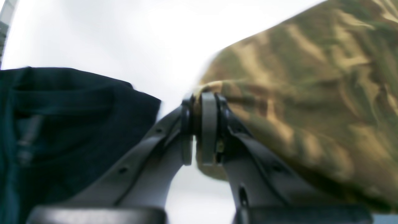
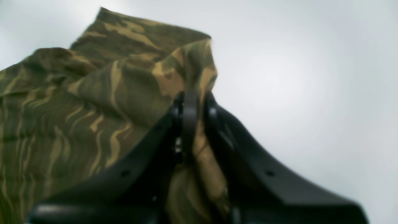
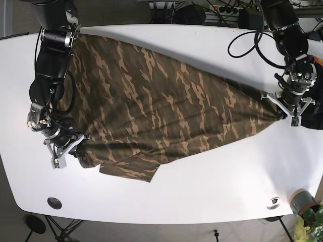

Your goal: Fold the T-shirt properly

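Observation:
A camouflage T-shirt [image 3: 161,106] lies spread and stretched across the white table [image 3: 212,176], from the far left to the right edge. My left gripper [image 3: 280,114] is shut on the shirt's right tip; in the left wrist view the fingertips [image 1: 203,124] pinch a fold of the camouflage cloth [image 1: 311,93]. My right gripper [image 3: 78,147] is shut on the shirt's near-left edge; in the right wrist view cloth [image 2: 93,102] bunches between the fingers [image 2: 189,121]. A sleeve [image 3: 131,170] sticks out along the near edge.
A dark garment [image 1: 71,124] lies beside my left gripper in the left wrist view, and at the table's right edge [image 3: 310,118] in the base view. Cables [image 3: 252,45] loop over the far right. A grey cup [image 3: 299,200] and a plant [image 3: 310,222] stand off the near-right corner.

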